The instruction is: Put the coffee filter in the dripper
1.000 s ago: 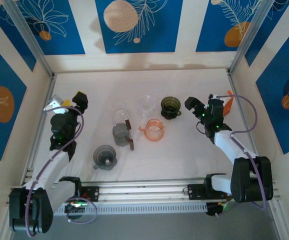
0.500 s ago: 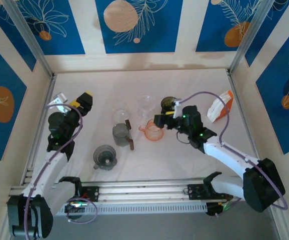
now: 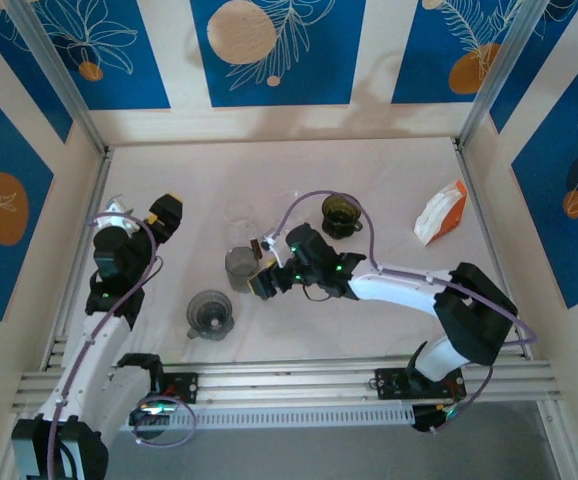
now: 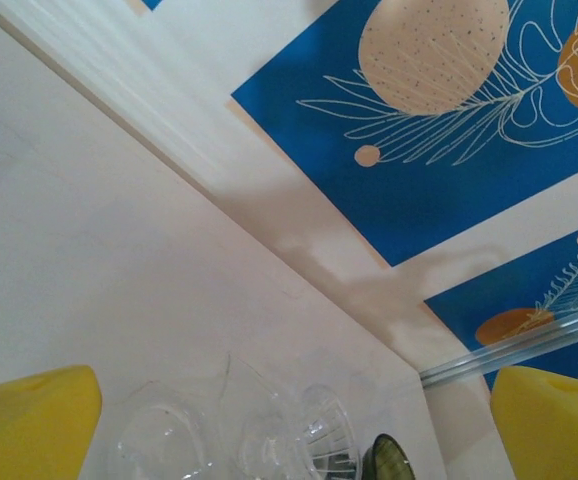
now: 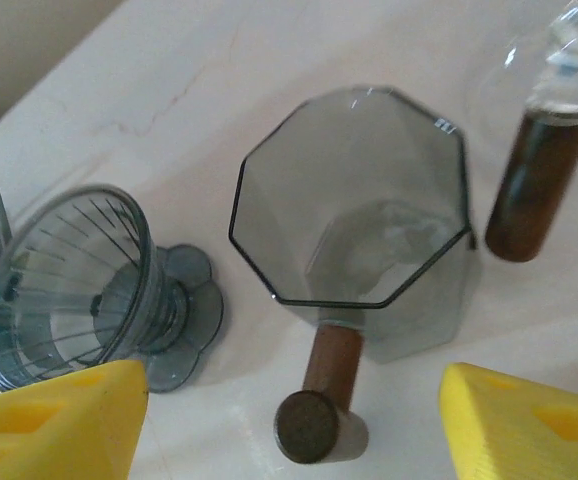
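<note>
The grey ribbed dripper (image 3: 209, 313) stands at the front left of the table, and it is at the left in the right wrist view as the dripper (image 5: 69, 285). A white and orange filter packet (image 3: 439, 213) lies at the back right, far from both grippers. My right gripper (image 3: 261, 283) reaches across to the middle and hangs open (image 5: 294, 430) over the wooden handle (image 5: 324, 385) of a grey octagonal pitcher (image 5: 354, 200). My left gripper (image 3: 166, 212) is at the left, open (image 4: 289, 430), holding nothing.
Two clear glass vessels (image 3: 239, 222) (image 3: 289, 205) and a dark green dripper (image 3: 341, 213) stand behind the pitcher. A glass server with a brown handle (image 5: 534, 190) is beside the pitcher. Walls close in on three sides; free table lies right of centre.
My right arm has swung from the back right, near the filter packet, across to the middle over the grey pitcher. The packet stays at the back right. My left gripper shifted slightly.
</note>
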Available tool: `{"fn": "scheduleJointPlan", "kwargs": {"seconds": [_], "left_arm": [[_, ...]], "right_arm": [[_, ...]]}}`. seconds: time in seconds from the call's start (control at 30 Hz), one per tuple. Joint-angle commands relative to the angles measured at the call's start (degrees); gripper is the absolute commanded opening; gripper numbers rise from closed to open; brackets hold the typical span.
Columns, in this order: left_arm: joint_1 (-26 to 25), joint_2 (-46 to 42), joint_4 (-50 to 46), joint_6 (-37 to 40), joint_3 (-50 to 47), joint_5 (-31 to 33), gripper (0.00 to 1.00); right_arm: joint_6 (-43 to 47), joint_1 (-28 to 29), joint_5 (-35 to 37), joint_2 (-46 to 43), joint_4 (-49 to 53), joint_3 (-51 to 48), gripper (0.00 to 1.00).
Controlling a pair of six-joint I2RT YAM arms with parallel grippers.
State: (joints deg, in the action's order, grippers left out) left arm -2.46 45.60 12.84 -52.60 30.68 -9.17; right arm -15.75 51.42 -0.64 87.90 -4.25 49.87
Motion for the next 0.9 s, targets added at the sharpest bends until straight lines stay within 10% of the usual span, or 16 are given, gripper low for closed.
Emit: {"fn": "scheduleJointPlan", "kwargs": {"seconds": [0.0, 0.6, 0.87], "left_arm": [[1.27, 0.29, 4.74, -4.03, 0.42, -5.89, 1.00], [2.20, -0.63, -1.92, -5.29, 1.57, -6.15, 1.00], [1.39, -1.11, -13.63, 3.73, 7.28, -9.81, 1.00]], "right_arm": [[1.25, 0.97, 0.71, 2.22, 2.08, 2.35, 0.75], [2.34, 3.77, 4.70, 5.25, 6.81, 3.75, 0.28], [0.93, 4.17, 7.98, -2.55, 10.89, -2.51, 0.22]]}}
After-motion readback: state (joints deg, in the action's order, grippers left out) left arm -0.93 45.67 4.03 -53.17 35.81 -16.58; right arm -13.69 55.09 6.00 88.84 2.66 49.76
